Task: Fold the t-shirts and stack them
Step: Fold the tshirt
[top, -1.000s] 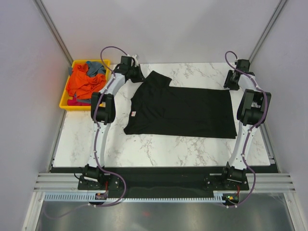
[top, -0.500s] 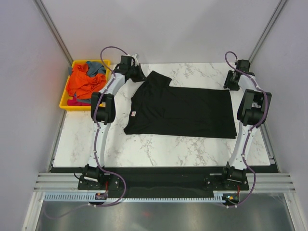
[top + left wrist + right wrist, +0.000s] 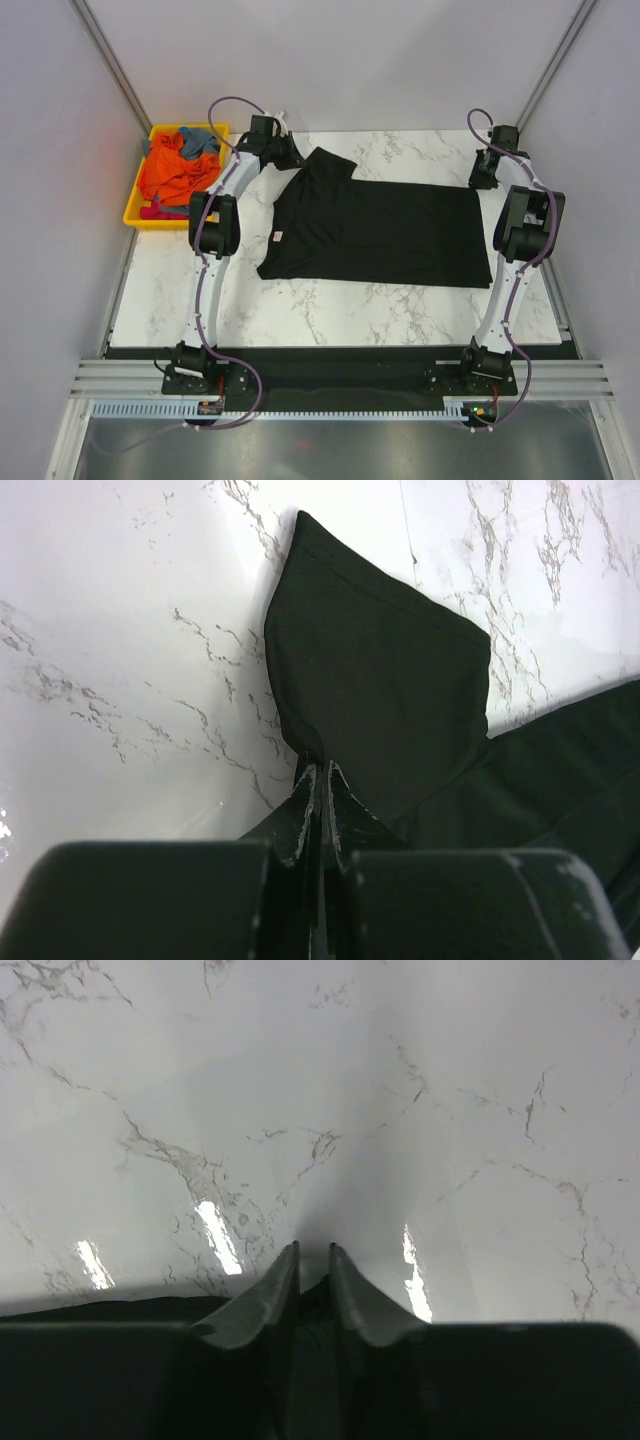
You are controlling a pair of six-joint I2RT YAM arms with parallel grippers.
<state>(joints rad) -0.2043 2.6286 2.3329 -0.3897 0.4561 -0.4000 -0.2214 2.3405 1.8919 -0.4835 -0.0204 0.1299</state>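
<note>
A large black t-shirt [image 3: 375, 235] lies spread flat on the marble table, its small neck label [image 3: 278, 237] at the left edge. My left gripper [image 3: 290, 158] is at the shirt's far left, by the sleeve. In the left wrist view it [image 3: 318, 770] is shut on black cloth, with the sleeve [image 3: 380, 670] lying ahead. My right gripper [image 3: 481, 180] is at the shirt's far right corner. In the right wrist view it [image 3: 313, 1250] is closing on a bit of black cloth [image 3: 316, 1295]. An orange t-shirt [image 3: 175, 172] and a grey-blue one [image 3: 202, 140] lie crumpled in the tray.
A yellow plastic tray [image 3: 132, 212] stands on the table's far left corner. Bare marble [image 3: 330, 310] lies in front of the shirt. Grey walls close in the left, right and back. A metal rail [image 3: 330, 380] runs along the near edge.
Almost nothing. The left gripper has edged slightly to the right at the sleeve. The shirt lies the same.
</note>
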